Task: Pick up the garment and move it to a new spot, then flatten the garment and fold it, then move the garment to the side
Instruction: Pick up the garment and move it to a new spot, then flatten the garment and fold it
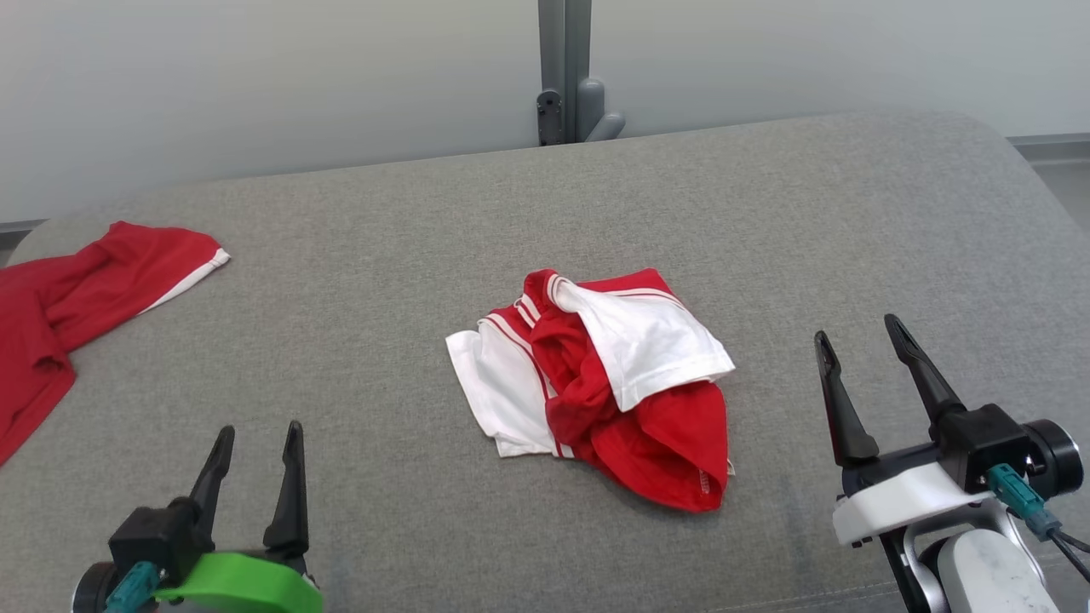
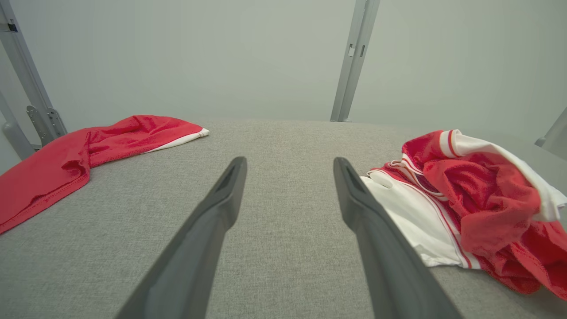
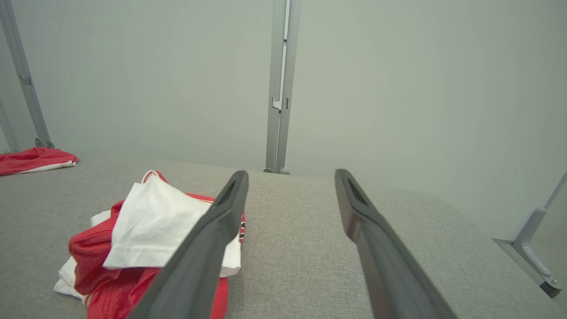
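Two grippers are in the head view, each with two long dark fingers. The left gripper has its jaws spread wide with nothing between them, and it sits near and to the left of the crumpled garment. The right gripper is equally wide and empty, and it sits to the garment's right, apart from the cloth.

That garment, red with white panels and thin stripes, lies bunched in one heap in the middle of the grey padded surface. A small patch at its red hem is too small to read.

There are two pieces of clothing in all. The second, a red garment with a white edge, lies spread well to the left of the crumpled garment. One grey metal post stands beyond the crumpled garment, against the pale wall.
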Robot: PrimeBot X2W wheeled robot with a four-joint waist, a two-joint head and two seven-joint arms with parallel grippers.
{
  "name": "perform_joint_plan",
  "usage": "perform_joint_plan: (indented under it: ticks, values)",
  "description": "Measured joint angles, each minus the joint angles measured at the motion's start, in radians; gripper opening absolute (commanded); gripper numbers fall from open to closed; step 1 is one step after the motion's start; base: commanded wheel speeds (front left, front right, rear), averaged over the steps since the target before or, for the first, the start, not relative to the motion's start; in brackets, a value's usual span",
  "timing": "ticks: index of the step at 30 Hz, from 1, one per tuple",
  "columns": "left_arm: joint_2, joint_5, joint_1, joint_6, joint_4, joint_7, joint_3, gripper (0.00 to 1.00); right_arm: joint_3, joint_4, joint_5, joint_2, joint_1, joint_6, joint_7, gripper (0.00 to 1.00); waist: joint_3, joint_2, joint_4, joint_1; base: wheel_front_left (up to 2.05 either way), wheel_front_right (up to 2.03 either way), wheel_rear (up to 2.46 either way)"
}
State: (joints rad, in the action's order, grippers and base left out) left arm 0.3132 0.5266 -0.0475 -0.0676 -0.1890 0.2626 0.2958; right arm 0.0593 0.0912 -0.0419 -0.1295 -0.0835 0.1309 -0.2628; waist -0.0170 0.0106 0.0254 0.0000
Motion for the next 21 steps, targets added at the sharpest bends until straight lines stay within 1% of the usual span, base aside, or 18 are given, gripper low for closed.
perform_joint_plan:
  ticks: [6, 9, 14, 21]
  values:
    - [-0.016, -0.047, 0.115, 0.039, 0.018, 0.000, -0.082, 1.00, -0.024, 0.029, -0.004, 0.008, 0.024, 0.000, 0.000, 1.00, 0.006, 0.0000, -0.033, 0.0000, 0.00, 0.00, 0.00]
    - [-0.034, -0.084, 0.136, 0.066, 0.025, 0.000, -0.109, 1.00, -0.042, 0.053, -0.011, 0.016, 0.040, 0.000, 0.000, 1.00, 0.008, 0.0000, -0.041, 0.0000, 0.00, 0.00, 0.00]
    - [-0.080, -0.123, 0.157, 0.105, 0.024, 0.000, -0.160, 1.00, -0.056, 0.102, -0.003, 0.029, 0.069, 0.000, 0.000, 1.00, 0.011, 0.0000, -0.043, 0.0000, 0.00, 0.00, 0.00]
    - [-0.129, -0.169, 0.165, 0.148, 0.012, 0.000, -0.223, 1.00, -0.050, 0.116, 0.003, 0.041, 0.074, 0.000, 0.000, 1.00, 0.010, 0.0000, -0.036, 0.0000, 0.00, 0.00, 0.00]
